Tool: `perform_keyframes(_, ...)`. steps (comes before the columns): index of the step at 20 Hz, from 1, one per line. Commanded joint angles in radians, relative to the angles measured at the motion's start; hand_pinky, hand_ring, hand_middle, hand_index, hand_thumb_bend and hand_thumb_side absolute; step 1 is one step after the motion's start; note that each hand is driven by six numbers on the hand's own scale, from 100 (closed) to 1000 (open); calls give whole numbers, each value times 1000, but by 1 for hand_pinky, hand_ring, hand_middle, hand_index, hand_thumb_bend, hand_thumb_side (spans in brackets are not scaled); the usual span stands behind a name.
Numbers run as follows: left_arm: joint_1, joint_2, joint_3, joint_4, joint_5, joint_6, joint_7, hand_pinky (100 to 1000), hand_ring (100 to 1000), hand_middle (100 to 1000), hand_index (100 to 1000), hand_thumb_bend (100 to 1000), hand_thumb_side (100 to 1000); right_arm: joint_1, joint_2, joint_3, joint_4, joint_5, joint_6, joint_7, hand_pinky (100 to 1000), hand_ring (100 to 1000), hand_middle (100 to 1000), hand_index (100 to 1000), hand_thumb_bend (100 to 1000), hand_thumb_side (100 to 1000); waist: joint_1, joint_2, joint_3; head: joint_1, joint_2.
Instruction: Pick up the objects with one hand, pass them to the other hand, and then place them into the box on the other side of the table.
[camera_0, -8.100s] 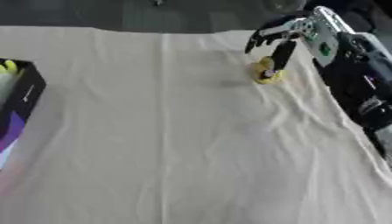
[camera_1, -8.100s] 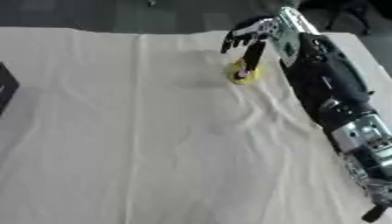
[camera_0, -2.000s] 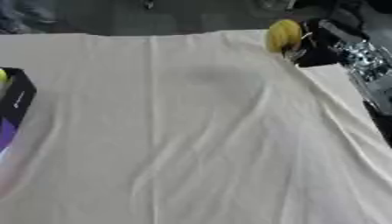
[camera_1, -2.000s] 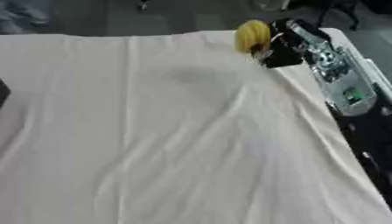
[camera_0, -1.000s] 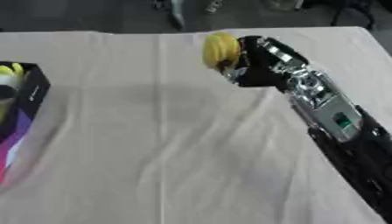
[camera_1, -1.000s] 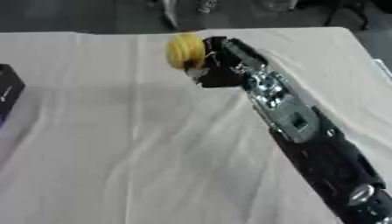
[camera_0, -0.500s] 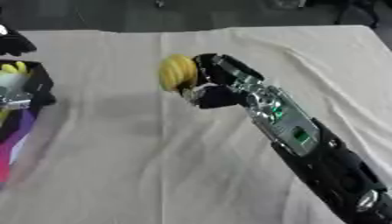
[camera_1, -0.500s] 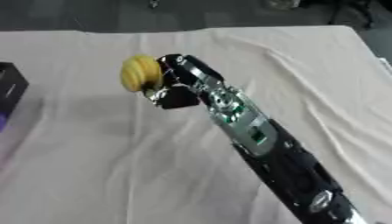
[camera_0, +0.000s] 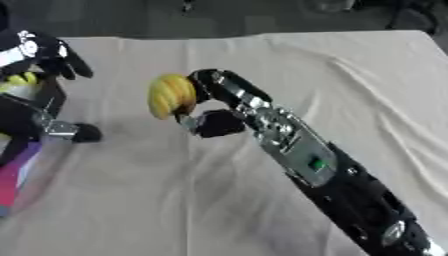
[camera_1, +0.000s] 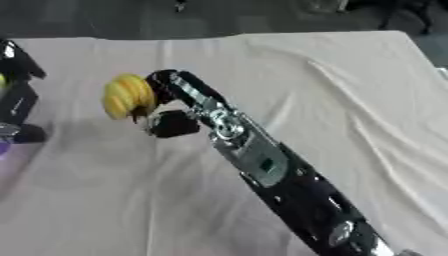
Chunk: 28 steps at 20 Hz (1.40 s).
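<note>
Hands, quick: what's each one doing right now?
Right hand: shut on the yellow object, held above the cloth.
Left hand: at the left edge, fingers spread open, holding nothing.

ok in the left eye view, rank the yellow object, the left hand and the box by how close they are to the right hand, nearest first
1. Yellow object: held in the right hand, above the cloth's middle.
2. Left hand: to the left, reaching in over the box.
3. Box: at the left edge, mostly hidden behind the left arm.
</note>
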<state>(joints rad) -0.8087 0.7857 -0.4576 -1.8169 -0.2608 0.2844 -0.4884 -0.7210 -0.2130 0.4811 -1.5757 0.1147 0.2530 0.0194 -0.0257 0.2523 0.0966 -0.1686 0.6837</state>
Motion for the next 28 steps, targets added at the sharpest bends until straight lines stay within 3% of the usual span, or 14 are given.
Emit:
perform_keyframes(1, -40, -15, -29, 15, -46, 1, -23, 767, 731, 725, 785, 773, 449, -22, 17, 16, 12, 27, -23, -30, 791, 623, 466, 549, 100, 100, 18, -43, 4, 7, 0)
perform_keyframes(7, -82, -82, -85, 98, -194, 10, -22, 766, 744, 735, 819, 862, 393, -31, 45, 44, 33, 87, -72, -59, 796, 627, 472, 556, 100, 100, 21, -45, 11, 19, -1)
perform_keyframes(17, -115, -179, -121, 251, -362, 3, 48, 750, 735, 720, 813, 906, 394, -35, 79, 62, 52, 154, -121, -123, 795, 627, 475, 558, 100, 100, 23, -44, 19, 53, -10)
perform_keyframes(23, -121, -207, -126, 305, -385, 16, 80, 736, 700, 675, 771, 884, 422, -33, 90, 67, 63, 187, -140, -159, 793, 626, 475, 558, 100, 100, 23, -42, 22, 57, -4)
perform_keyframes(28, -111, -191, -128, 268, -369, 13, 116, 727, 674, 641, 743, 832, 465, -31, 88, 69, 75, 203, -144, -161, 794, 627, 475, 558, 100, 100, 24, -39, 22, 58, -1)
